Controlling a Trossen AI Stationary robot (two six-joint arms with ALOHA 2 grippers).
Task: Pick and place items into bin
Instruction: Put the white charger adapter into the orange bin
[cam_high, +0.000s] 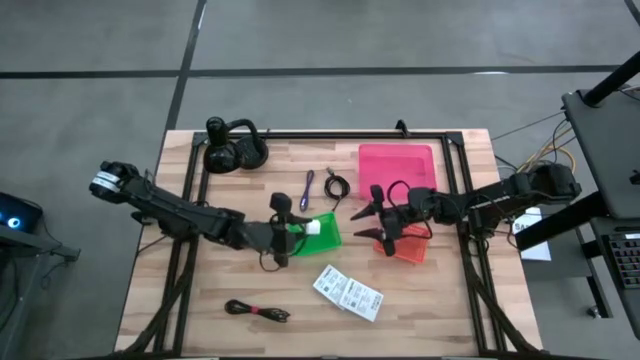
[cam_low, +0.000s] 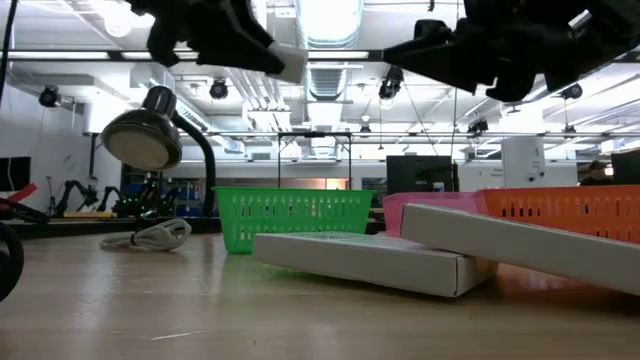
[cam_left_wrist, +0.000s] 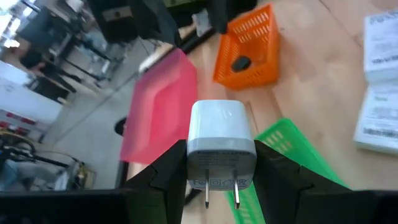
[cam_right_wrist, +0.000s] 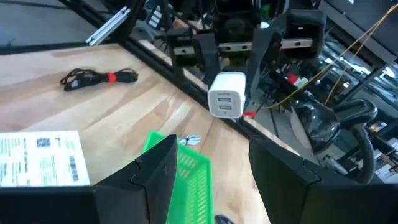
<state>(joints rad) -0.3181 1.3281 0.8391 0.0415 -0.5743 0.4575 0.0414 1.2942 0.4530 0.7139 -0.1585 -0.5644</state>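
Note:
My left gripper (cam_high: 303, 229) is shut on a white USB charger block (cam_left_wrist: 221, 140) and hovers at the left rim of the green bin (cam_high: 322, 233). My right gripper (cam_high: 369, 224) is open and touches nothing, between the green bin and the orange bin (cam_high: 407, 247). A purple cable (cam_high: 308, 187) and a black cable (cam_high: 336, 184) lie flat on the table beyond the green bin. White flat packets (cam_high: 347, 291) and a black-red cable (cam_high: 257, 311) lie nearer the near edge. A small dark piece (cam_left_wrist: 240, 63) sits in the orange bin. My left gripper pinches the charger block between its two fingers (cam_left_wrist: 177, 171), one on each opposite side wall near the prong end (cam_left_wrist: 198, 163). The fingers come about level from the table's left. The block is lifted clear above the green bin (cam_left_wrist: 292, 152), prongs toward the wrist and its USB face (cam_right_wrist: 226, 107) toward the right arm.
A pink bin (cam_high: 397, 166) stands at the far side, right of centre. A black desk lamp stands at the far left corner. A black frame (cam_high: 455, 170) runs along the table's far and side edges. Bare wood lies along the near edge.

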